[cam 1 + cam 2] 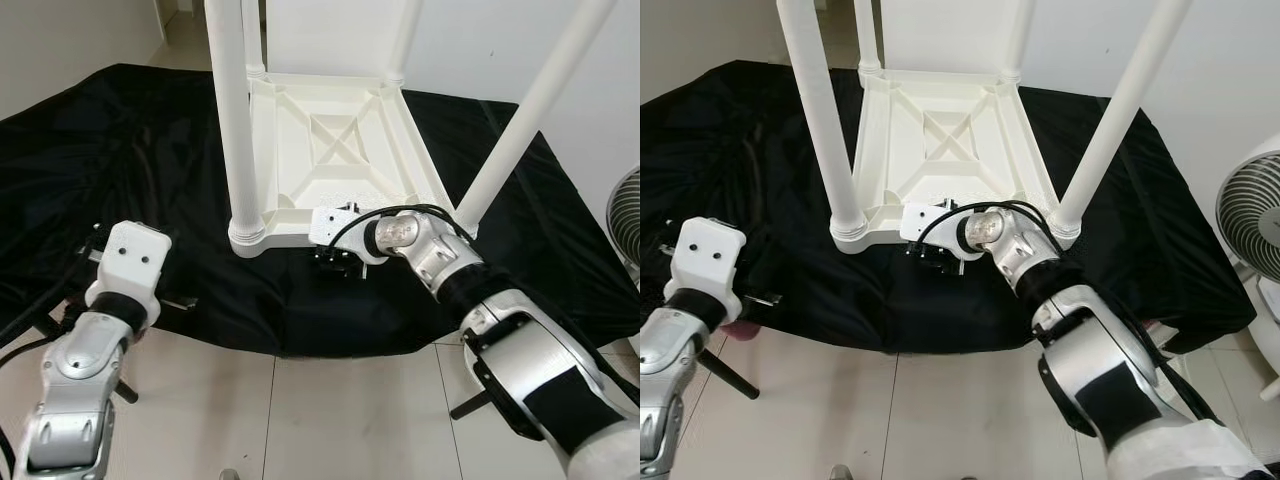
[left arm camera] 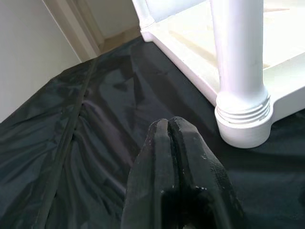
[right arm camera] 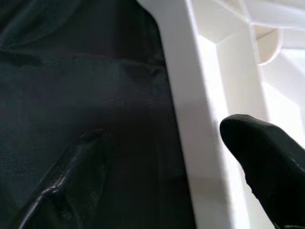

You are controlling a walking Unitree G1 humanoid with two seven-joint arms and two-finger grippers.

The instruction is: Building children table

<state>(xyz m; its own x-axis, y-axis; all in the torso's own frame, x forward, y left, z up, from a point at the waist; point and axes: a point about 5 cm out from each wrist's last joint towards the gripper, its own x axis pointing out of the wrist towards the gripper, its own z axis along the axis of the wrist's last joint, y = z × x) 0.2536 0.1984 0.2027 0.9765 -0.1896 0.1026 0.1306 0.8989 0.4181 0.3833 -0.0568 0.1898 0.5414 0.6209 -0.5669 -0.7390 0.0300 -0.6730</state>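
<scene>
At the lower left of the frame, left gripper (image 2: 167,138) over the black cloth (image 1: 150,150), fingers pressed together, holding nothing. In the middle, right gripper (image 3: 190,143) with fingers spread apart on both sides of the near edge of the white table (image 1: 335,150). Farther up, table upside down on the cloth, four legs (image 1: 232,110) sticking up.

We are looking at a black cloth (image 1: 120,170) covering a raised work table above pale floor tiles (image 1: 340,420), white walls (image 1: 70,40) behind, a fan (image 1: 1255,235) standing right.
</scene>
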